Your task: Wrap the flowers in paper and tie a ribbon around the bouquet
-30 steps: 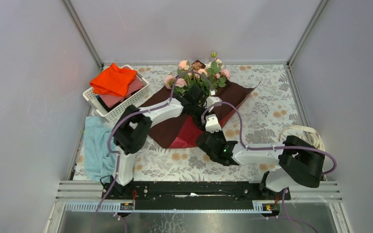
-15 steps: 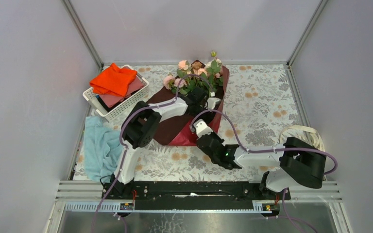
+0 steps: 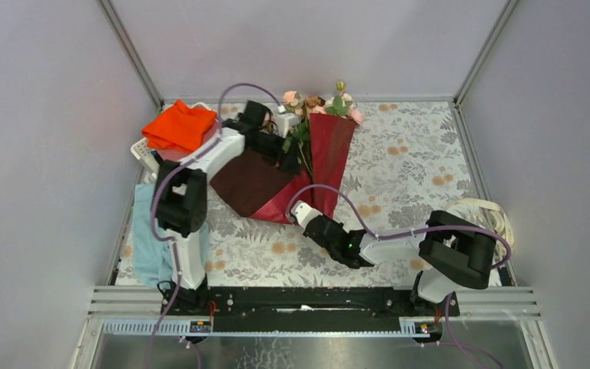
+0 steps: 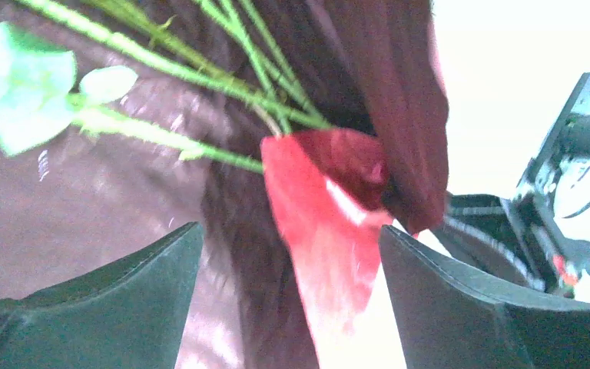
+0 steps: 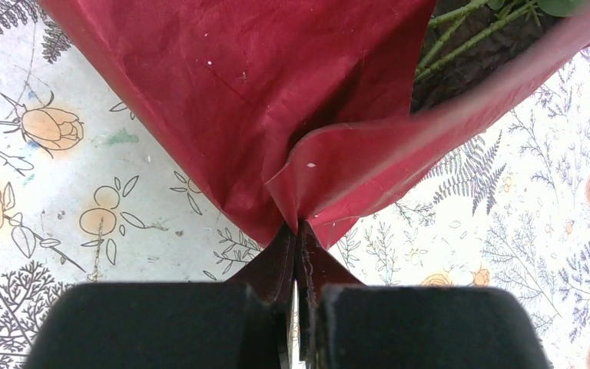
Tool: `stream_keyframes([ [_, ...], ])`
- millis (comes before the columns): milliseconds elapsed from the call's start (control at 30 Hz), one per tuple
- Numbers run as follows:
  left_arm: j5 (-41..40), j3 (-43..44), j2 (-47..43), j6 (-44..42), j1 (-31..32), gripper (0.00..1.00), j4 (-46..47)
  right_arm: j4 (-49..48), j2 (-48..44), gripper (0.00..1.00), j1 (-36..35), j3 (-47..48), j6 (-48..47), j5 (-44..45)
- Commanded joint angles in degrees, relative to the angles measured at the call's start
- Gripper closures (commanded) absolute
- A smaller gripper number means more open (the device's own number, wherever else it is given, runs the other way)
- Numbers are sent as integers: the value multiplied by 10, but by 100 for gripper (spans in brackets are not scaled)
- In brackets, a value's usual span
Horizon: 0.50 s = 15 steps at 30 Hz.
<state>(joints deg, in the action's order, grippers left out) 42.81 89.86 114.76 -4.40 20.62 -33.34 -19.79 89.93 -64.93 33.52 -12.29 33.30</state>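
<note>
Paper (image 3: 253, 184) has just taken its first fold. From above, we see its right flap laid over the stems of the flowers (image 3: 316, 104) at the table's far middle, where a second ago it lay spread flat. The left gripper (image 3: 287, 157) has opened just left of the stems. The ribbon (image 3: 482, 204) lies well apart at the right, so we judge tying far off. At the left wrist, the jaws stand wide and empty, stems and red fold ahead. At the right wrist, the right gripper (image 5: 298, 286) pinches the paper's near corner.
</note>
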Motion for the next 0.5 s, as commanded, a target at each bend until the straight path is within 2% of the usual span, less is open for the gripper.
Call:
stream_keyframes([
  [0, 15, -60, -74, -144, -32, 7, -120, -5, -2, 100, -6, 24, -3, -9],
  [67, 11, -97, -91, -203, -38, 2, -153, -2, -4, 100, -7, 29, -11, -7],
  [133, -4, -139, -107, -217, -39, 1, -147, 0, -3, 100, -7, 33, -22, -8],
  [267, -70, -191, -107, -178, -40, 2, -74, 7, 6, 100, -7, 48, -45, -5],
  [333, -81, -203, -92, -159, -40, 5, -46, 10, 9, 100, -6, 55, -54, -2],
  [367, -78, -203, -81, -152, -40, 10, -40, 10, 8, 100, -6, 58, -57, -2],
  [467, -46, -201, -51, -139, -39, 44, -41, 16, 3, 100, -6, 69, -62, -5],
])
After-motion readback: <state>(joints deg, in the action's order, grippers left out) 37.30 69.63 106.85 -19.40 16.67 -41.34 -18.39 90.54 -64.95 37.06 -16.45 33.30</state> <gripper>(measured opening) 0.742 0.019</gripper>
